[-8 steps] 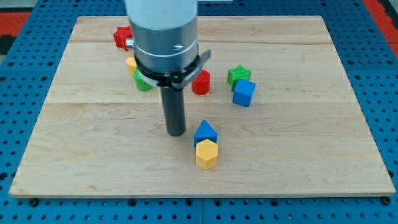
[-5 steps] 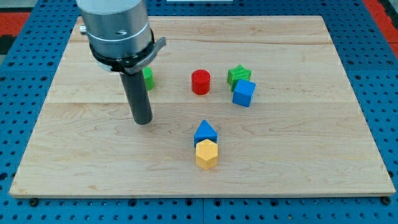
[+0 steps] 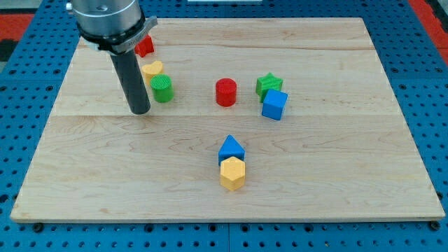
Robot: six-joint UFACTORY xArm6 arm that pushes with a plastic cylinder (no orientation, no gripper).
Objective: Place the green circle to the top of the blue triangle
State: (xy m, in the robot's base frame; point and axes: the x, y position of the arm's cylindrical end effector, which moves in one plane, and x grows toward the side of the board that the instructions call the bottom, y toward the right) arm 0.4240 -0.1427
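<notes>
The green circle (image 3: 162,89) stands on the wooden board (image 3: 336,168) at the upper left. The blue triangle (image 3: 231,149) sits near the board's middle, lower down, touching a yellow hexagon (image 3: 232,173) just below it. My tip (image 3: 140,110) rests on the board just left of and slightly below the green circle, close to it; I cannot tell if it touches. The rod rises from there toward the view's top left.
A yellow block (image 3: 152,68) lies just above the green circle, a red block (image 3: 145,46) beyond it, partly behind the arm. A red cylinder (image 3: 226,92) stands at centre top; a green star (image 3: 268,84) and a blue cube (image 3: 274,105) touch to its right.
My tip has moved from just left of the blue triangle up and to the left, to beside the green circle. The blocks have not moved.
</notes>
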